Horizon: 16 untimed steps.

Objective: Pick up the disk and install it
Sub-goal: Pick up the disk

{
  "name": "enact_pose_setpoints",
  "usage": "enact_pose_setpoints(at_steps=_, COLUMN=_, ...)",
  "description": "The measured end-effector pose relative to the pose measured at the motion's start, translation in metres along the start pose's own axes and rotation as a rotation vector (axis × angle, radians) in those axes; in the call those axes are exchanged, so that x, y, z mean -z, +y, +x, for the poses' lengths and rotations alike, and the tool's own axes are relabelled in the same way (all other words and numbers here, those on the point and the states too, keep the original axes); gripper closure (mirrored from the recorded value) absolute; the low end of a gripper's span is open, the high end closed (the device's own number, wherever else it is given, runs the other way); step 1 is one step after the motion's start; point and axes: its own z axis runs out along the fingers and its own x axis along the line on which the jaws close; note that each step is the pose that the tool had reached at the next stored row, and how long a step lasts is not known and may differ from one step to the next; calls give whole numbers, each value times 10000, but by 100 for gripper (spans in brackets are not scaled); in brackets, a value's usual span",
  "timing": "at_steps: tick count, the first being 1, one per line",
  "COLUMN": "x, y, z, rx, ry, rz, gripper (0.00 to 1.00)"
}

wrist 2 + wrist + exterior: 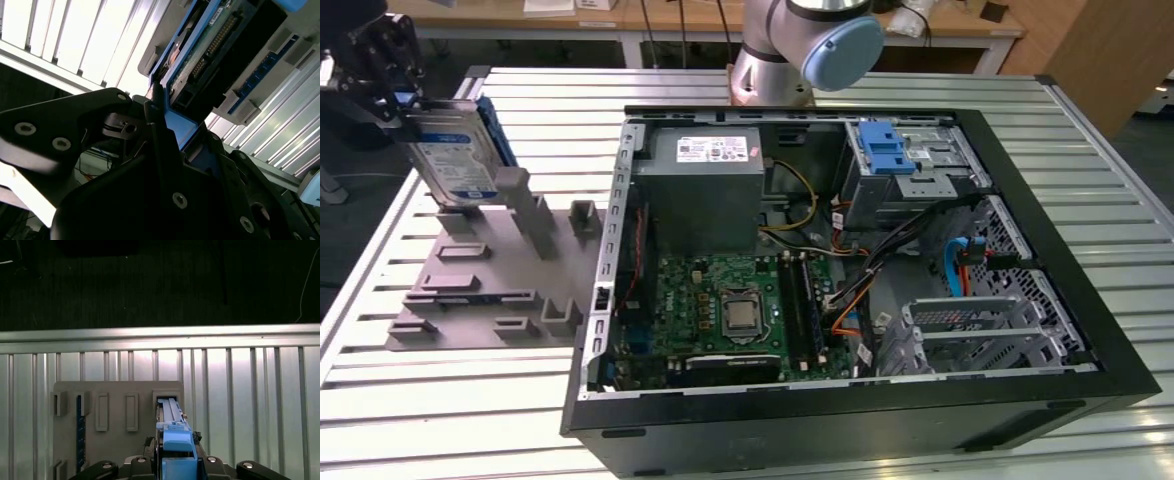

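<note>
Blue-framed disk [458,158] between the fingers [159,137]

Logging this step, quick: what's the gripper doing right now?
Gripper: shut on the disk, held upright at the grey holder.

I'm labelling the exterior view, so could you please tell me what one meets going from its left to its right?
The claw, shut on the disk → the grey power supply box → the blue drive bay bracket → the computer case's right wall.
</note>
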Motion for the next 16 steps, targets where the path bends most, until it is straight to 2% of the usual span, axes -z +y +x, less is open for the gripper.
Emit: enact_pose_setpoints(at_steps=16, x=58, y=1, z=0, rx=0, ry=-2, rz=1, gripper=64)
